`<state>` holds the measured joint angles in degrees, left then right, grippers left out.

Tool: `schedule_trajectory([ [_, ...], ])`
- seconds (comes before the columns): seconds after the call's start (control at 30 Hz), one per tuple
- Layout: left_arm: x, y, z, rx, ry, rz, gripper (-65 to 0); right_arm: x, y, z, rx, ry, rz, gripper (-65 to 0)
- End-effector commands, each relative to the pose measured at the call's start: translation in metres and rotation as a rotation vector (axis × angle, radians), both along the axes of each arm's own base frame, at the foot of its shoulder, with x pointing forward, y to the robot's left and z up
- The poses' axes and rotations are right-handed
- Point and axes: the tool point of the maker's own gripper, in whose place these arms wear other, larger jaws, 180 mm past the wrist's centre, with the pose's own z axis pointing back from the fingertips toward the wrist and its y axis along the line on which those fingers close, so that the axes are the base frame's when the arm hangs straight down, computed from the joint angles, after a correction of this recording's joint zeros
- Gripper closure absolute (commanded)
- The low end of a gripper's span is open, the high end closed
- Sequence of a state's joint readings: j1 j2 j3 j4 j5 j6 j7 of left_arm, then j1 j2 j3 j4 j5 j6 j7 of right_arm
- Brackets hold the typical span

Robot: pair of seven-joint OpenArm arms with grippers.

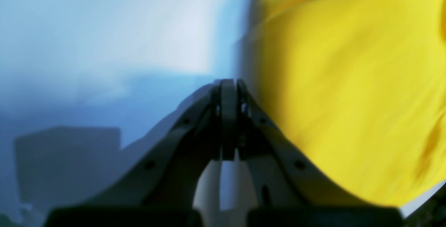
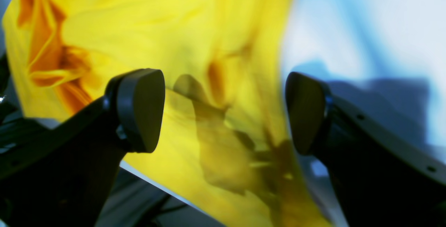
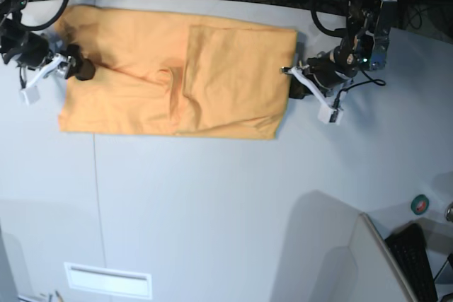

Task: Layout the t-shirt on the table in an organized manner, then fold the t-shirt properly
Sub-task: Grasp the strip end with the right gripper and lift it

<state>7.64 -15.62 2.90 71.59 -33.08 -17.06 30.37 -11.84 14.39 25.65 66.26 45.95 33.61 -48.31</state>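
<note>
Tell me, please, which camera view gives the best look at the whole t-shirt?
The base view: the t-shirt lies spread on the table, all edges visible, one part folded over. The left wrist view shows only blurred yellow cloth beside the left gripper; the right wrist view shows blurred folds behind the open right gripper.

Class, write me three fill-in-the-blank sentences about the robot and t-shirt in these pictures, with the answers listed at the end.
1. The t-shirt lies on the ____.
2. The right gripper has its fingers ____, with yellow cloth showing between them.
3. The left gripper has its fingers ____, beside the t-shirt's edge.

Missing words: table; open; shut
</note>
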Motion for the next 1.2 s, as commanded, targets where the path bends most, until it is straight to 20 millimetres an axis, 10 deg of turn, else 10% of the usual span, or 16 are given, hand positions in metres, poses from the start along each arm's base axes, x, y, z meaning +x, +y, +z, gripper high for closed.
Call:
schedule_trajectory([
  [0.0,-0.004,-0.003,-0.005,0.015,0.028,-0.020,0.0,-0.018,0.002,-0.010,-0.019,0.072,0.038,-49.5],
  [0.33,0.010,-0.042,-0.001,-0.032,0.011,-0.076,0.0,-0.019,0.006,-0.012,-0.009,0.075,0.031,-48.0],
  [0.67,0.011,-0.045,-0.001,-0.039,0.010,-0.075,0.0,0.009,0.000,-0.013,0.007,0.032,-0.030,0.0],
  [0.87,0.020,-0.059,-0.008,-0.040,0.029,-0.111,0.0,0.018,-0.010,-0.009,-0.029,0.035,-0.091,0.0],
  [1.17,0.031,-0.084,0.001,-0.070,0.000,-0.149,0.0,0.047,-0.028,0.050,-0.359,-0.048,0.001,0.0],
])
